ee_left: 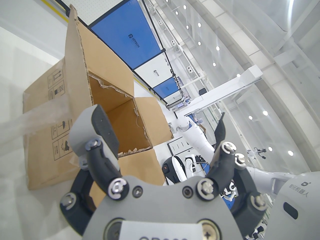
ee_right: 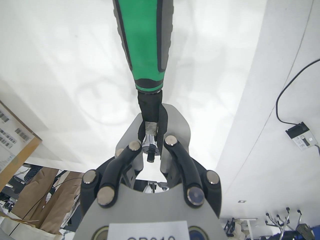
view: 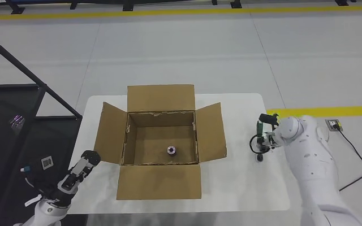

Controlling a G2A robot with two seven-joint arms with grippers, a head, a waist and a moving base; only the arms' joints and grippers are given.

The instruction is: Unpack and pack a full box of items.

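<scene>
Two pincers are hanging at the counter (view: 243,186): the left pincer (ee_left: 160,121), by the near left edge, is standing spread wide and empty, while the right pincer (ee_right: 152,128) is pinching a green-handled tool (ee_right: 142,31) by its neck over the right side. Between them the open box (view: 161,141) is sitting with one small round item (view: 171,150) lying on its floor.

The box (view: 161,97) sits mid-bench (view: 243,169) with an item (view: 171,150) on its floor. The right tool (ee_right: 151,128) has a wrench (ee_right: 142,31) in it near the right edge. The left tool (view: 90,156) is by the left edge.
</scene>
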